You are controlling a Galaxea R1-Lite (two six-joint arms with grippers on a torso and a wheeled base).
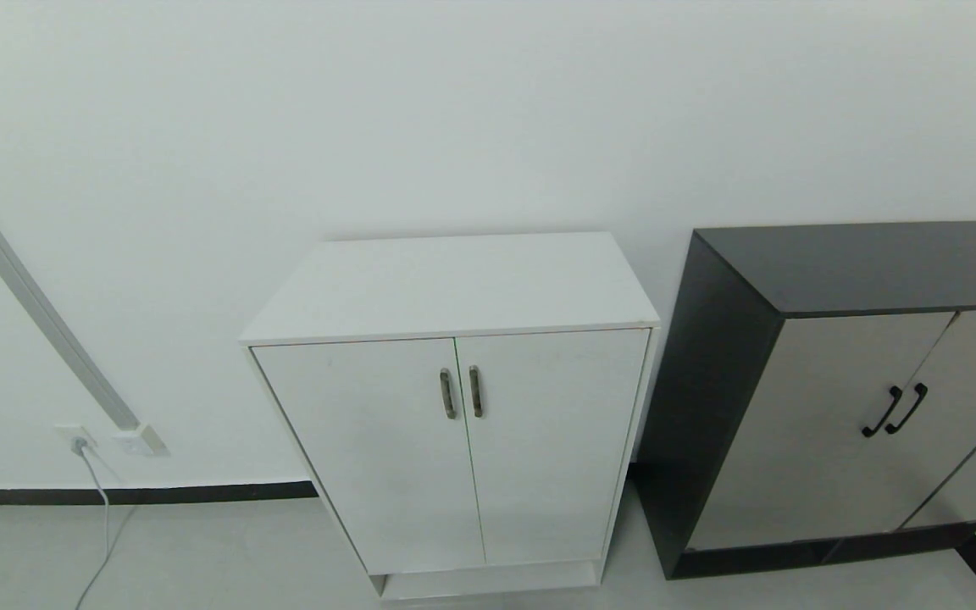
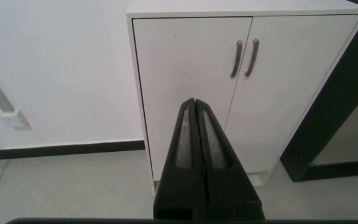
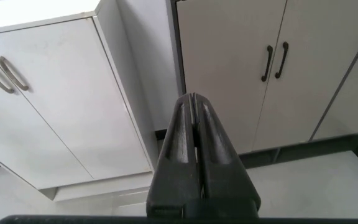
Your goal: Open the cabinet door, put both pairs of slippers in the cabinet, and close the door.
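I have the white cabinet [image 1: 454, 288] squarely ahead of me, standing on the floor [image 1: 200, 551] with its back against the wall [image 1: 454, 110]. Its left door [image 1: 378, 449] and right door [image 1: 551, 440] are both shut flush. The two upright metal handles [image 1: 447, 393] sit just beside each other, one on either side of the centre seam, near the upper part of the doors. Just beside the white cabinet, on my right, stands a dark cabinet [image 1: 717, 398]. It has pale grey doors, also shut, and a pair of black handles [image 1: 895, 410] at their seam. A narrow strip of wall shows between the two units. My left gripper [image 2: 194, 102] has its fingers pressed flat together with nothing between them. It hangs in front of the white cabinet's left door, clear of the panel and lower than the handles. My right gripper [image 3: 192, 98] is likewise pinched closed and empty. It sits off the fronts, facing the gap where the white cabinet's side meets the dark one. Along the foot of the wall runs a black baseboard [image 1: 132, 493]. Over at the left, a grey conduit [image 1: 30, 296] slants down the wall to a socket [image 1: 74, 437]. A pale cable [image 1: 105, 517] is plugged into that socket and trails down onto the floor.
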